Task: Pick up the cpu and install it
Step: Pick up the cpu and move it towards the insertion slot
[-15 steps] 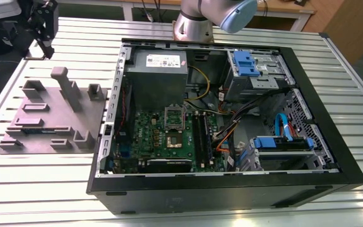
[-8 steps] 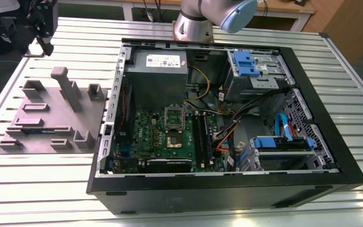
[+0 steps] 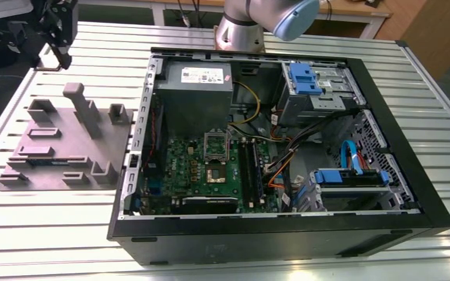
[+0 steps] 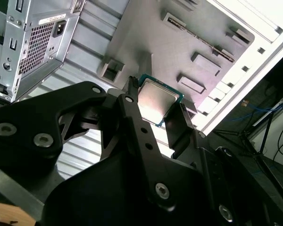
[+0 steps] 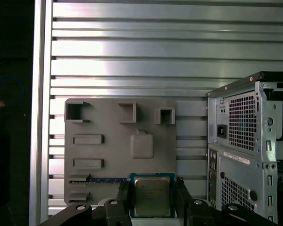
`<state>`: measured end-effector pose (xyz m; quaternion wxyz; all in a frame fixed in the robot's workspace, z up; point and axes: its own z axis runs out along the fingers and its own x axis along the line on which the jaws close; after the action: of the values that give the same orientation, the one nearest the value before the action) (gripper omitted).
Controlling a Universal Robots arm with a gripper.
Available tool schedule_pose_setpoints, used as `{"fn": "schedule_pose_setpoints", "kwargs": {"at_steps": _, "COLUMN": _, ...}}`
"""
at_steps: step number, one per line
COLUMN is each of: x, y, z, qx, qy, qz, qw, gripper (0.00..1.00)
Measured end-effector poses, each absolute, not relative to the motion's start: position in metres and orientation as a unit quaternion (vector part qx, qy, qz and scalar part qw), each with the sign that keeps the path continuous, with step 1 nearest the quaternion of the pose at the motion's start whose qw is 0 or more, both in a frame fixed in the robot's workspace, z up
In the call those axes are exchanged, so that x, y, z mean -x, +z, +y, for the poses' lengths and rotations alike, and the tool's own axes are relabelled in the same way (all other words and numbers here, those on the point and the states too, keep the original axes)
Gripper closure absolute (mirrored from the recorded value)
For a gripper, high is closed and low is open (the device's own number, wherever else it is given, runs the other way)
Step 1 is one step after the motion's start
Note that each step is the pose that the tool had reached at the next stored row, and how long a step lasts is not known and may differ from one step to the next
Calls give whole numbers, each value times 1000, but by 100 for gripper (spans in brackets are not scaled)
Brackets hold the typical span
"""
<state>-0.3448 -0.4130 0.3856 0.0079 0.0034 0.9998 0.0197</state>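
The cpu, a small square chip with a shiny metal top and a green rim, sits between the two black fingers of my gripper, which is shut on it. In the second wrist view the cpu is held by its opposite edges in the gripper, raised above the grey fixture plate. The exterior view has the gripper at the far left, above the table behind the plate. The motherboard lies in the open computer case, with its socket uncovered.
A square recess in the fixture plate is bare, and a long memory stick lies in a slot there. The case's rear wall stands beside the plate. The power supply box and blue drive brackets crowd the case.
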Motion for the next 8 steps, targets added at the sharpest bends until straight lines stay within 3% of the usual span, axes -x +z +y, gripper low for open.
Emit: {"fn": "schedule_pose_setpoints", "kwargs": {"at_steps": 8, "x": 338, "y": 385, "z": -413, "qx": -3, "qy": 20, "qz": 1000, "qw": 8, "gripper": 53}}
